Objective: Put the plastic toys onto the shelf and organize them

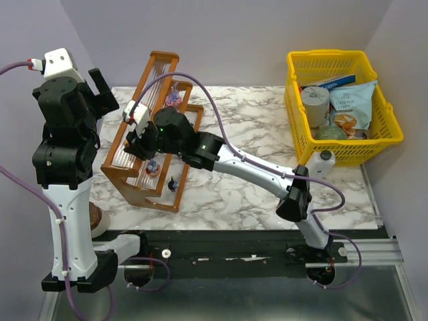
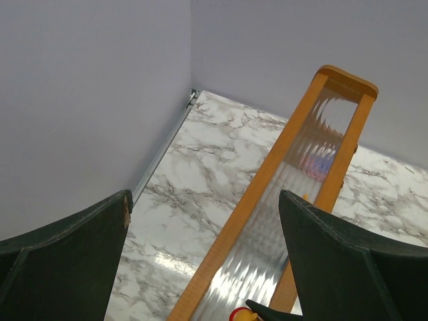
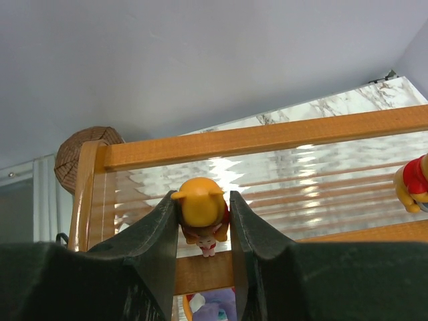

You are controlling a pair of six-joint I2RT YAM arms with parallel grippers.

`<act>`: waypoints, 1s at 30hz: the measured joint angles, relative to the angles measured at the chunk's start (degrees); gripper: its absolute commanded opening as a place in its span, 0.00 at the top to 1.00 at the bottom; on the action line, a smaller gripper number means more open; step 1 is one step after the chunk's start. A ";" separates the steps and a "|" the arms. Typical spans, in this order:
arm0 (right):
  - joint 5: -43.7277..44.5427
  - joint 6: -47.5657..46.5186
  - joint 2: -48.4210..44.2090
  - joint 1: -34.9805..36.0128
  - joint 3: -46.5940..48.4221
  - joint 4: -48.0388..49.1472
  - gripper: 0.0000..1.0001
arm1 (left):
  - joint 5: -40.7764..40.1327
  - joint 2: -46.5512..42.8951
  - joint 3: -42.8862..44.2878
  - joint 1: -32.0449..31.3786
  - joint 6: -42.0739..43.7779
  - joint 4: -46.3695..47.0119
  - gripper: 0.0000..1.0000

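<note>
The shelf [image 1: 131, 179] is a stepped orange-brown wooden rack with clear ribbed tiers, standing left of the table's centre. My right gripper [image 1: 136, 148] hovers over its left side. In the right wrist view this gripper [image 3: 204, 200] is shut on an orange plastic toy [image 3: 199, 204], held just above a wooden rail of the shelf [image 3: 267, 137]. Another orange-and-red toy [image 3: 414, 184] stands on a tier at the right, and a purple toy [image 3: 217, 304] shows below. A purple toy [image 1: 174, 99] and a dark one [image 1: 173, 182] also sit on the tiers. My left gripper [image 2: 205, 200] is raised, open and holding nothing, to the left of the shelf [image 2: 267, 180].
A yellow mesh basket [image 1: 394, 137] with snack packets and a can stands at the back right, a white bottle [image 1: 324, 160] in front of it. A round wooden slice [image 1: 97, 217] lies by the left arm's base. Purple walls close in the left and back.
</note>
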 measured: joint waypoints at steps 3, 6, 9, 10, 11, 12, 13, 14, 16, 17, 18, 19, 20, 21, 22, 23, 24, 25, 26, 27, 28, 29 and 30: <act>0.00 -0.11 0.50 0.00 0.17 0.28 0.90 | -0.35 0.00 0.00 0.00 0.24 -0.04 0.01; 0.00 -0.11 0.61 0.02 0.22 0.42 0.86 | -0.55 0.00 0.00 0.00 0.42 -0.04 0.01; 0.28 -0.07 0.61 0.11 0.26 0.39 0.86 | -0.59 0.00 0.00 0.00 0.46 -0.04 0.01; 0.44 -0.04 0.61 0.13 0.26 0.39 0.86 | -0.59 0.00 0.00 0.00 0.46 -0.04 0.01; 0.61 0.02 0.61 0.13 0.26 0.39 0.86 | -0.61 0.00 0.00 0.00 0.48 -0.04 0.01; 0.79 0.11 0.63 0.13 0.26 0.39 0.86 | -0.61 0.00 0.00 0.00 0.48 -0.04 0.01; 0.87 0.20 0.68 0.22 0.28 0.39 0.86 | -0.61 0.00 0.00 0.00 0.50 -0.04 0.01; 1.05 0.33 0.72 0.26 0.42 0.39 0.86 | -0.61 0.00 0.00 0.00 0.52 -0.04 0.01; 1.20 0.52 0.83 0.28 0.50 0.44 0.86 | -0.61 0.00 0.00 0.00 0.66 -0.04 0.01; 1.25 0.57 0.85 0.28 0.50 0.48 0.87 | -0.61 0.00 0.00 0.00 0.68 -0.07 0.01; 1.29 0.66 0.85 0.33 0.48 0.55 0.87 | -0.61 0.00 0.00 0.00 0.74 -0.04 0.01; 1.40 0.74 0.85 0.33 0.24 0.87 0.86 | -0.61 -0.02 0.00 0.00 0.83 -0.04 0.01; 1.46 0.92 0.85 0.37 -0.24 1.55 0.86 | -0.61 -0.02 0.00 0.00 0.92 -0.07 0.01; 1.49 0.98 0.81 0.39 -1.05 2.82 0.86 | -0.61 -0.02 0.00 0.00 0.98 -0.04 0.01; 1.53 1.03 0.70 0.44 -2.01 4.46 0.86 | -0.61 -0.02 0.00 0.00 1.09 -0.04 0.01; 1.62 1.05 0.59 0.46 -2.89 5.92 0.84 | -0.61 -0.02 0.00 0.00 1.16 -0.07 0.01; 1.70 1.07 0.42 0.50 -3.65 7.10 0.83 | -0.63 -0.02 0.00 0.00 1.25 -0.04 0.01; 1.81 1.07 0.26 0.55 -4.15 7.87 0.83 | -0.63 -0.02 0.00 0.00 1.29 -0.04 0.01; 1.95 1.09 0.20 0.59 -4.55 8.46 0.81 | -0.66 -0.04 0.00 0.00 1.33 -0.04 0.01; 2.12 1.09 0.15 0.63 -4.90 8.98 0.78 | -0.66 -0.07 0.00 0.00 1.38 -0.07 0.01; 2.34 1.11 0.15 0.72 -5.14 9.49 0.75 | -0.68 -0.09 0.00 0.00 1.46 -0.04 0.01; 2.56 1.11 0.07 0.76 -5.46 10.01 0.69 | -0.68 -0.13 0.00 0.00 1.51 -0.07 0.01; 2.78 1.11 -0.09 0.83 -5.92 10.51 0.65 | -0.70 -0.15 0.00 0.00 1.51 -0.07 0.01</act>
